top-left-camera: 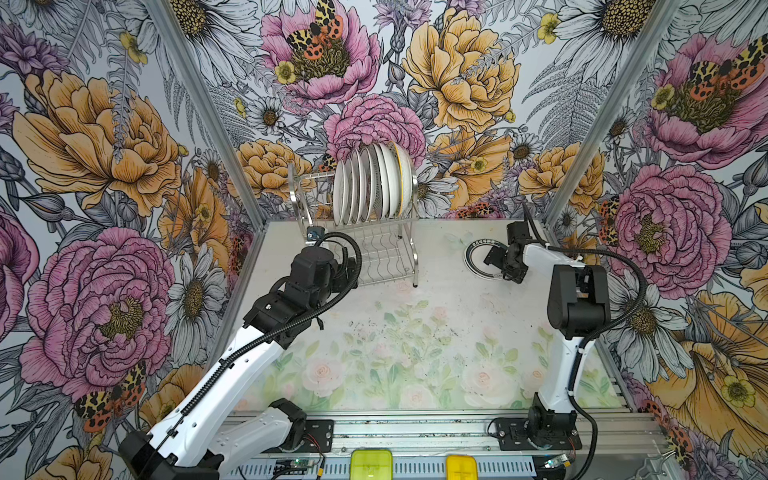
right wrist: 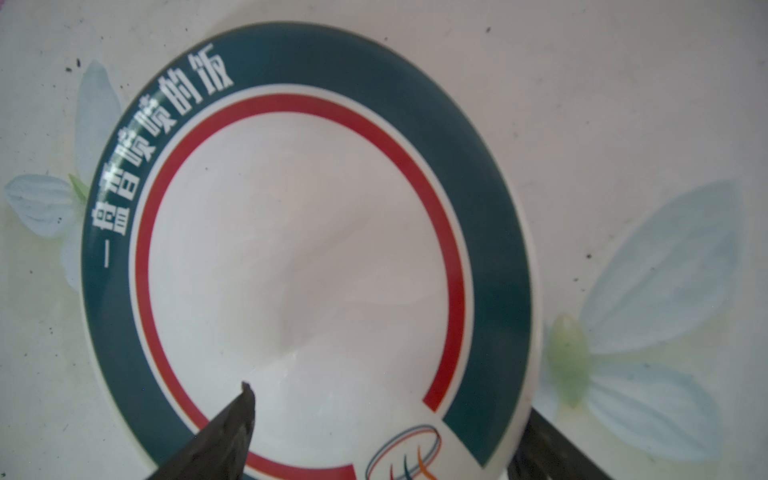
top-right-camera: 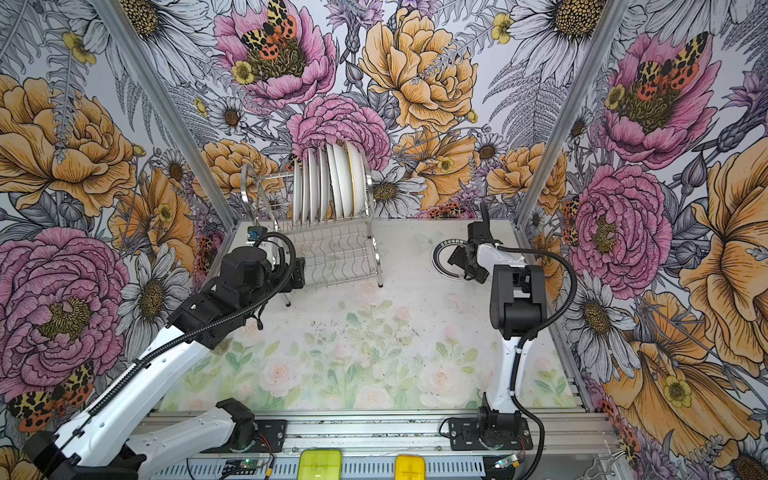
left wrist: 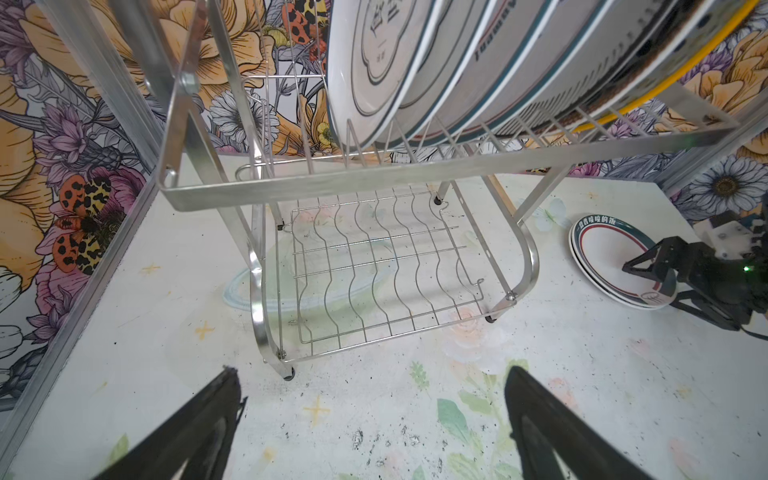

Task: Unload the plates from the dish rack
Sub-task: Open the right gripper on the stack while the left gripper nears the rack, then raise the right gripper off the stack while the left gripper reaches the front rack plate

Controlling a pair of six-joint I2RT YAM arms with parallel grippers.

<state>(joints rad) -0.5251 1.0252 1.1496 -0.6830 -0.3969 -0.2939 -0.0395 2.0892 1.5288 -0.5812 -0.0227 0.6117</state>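
The steel dish rack (top-left-camera: 409,249) (top-right-camera: 376,253) (left wrist: 374,185) stands at the back of the table, with several white plates (top-left-camera: 374,183) (top-right-camera: 328,183) (left wrist: 457,62) upright in its upper tier. A plate with a teal rim and red ring (top-left-camera: 476,259) (top-right-camera: 439,261) (left wrist: 606,253) (right wrist: 311,249) lies flat to the right of the rack; in the left wrist view a second rim shows under it. My right gripper (top-left-camera: 500,266) (top-right-camera: 464,266) (right wrist: 390,403) is open, one finger over the plate and one outside its rim. My left gripper (left wrist: 372,370) (top-left-camera: 349,270) is open and empty by the rack's front left leg.
Floral walls with aluminium posts close in the table on the left, back and right. Two yellow boxes (top-left-camera: 371,463) (top-left-camera: 460,465) sit on the front rail between the arm bases. The rack's wavy lower shelf (left wrist: 374,266) holds nothing.
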